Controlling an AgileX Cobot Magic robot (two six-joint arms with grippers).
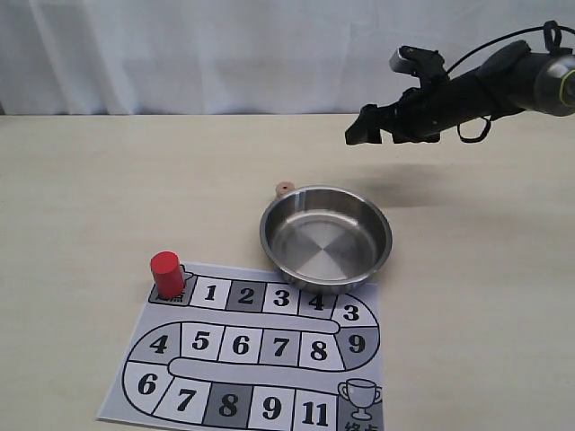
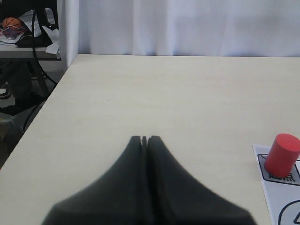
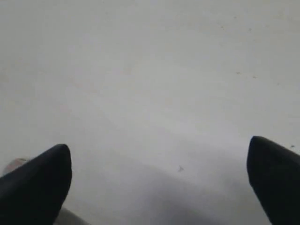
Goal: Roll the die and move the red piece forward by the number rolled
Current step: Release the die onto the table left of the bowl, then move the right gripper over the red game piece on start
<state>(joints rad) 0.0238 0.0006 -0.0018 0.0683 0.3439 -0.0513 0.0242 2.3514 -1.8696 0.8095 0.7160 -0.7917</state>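
there is one red piece [image 1: 165, 272], one die [image 1: 285, 188] and one metal bowl [image 1: 264, 232]. there is one paper game board [image 1: 241, 345]; sixteen numbered squares can be counted on the part in view, along with one trophy picture [image 1: 360, 396]. one table [image 1: 108, 197] and one white curtain [image 1: 180, 54] show. two grippers appear in all: the left gripper [image 2: 144, 139] and the right gripper [image 1: 370, 133]. each has two fingers [image 3: 37, 183]. only one arm [image 1: 485, 85] shows in the exterior view.

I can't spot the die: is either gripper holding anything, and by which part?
Nothing held: right gripper open and empty, left gripper shut on nothing.
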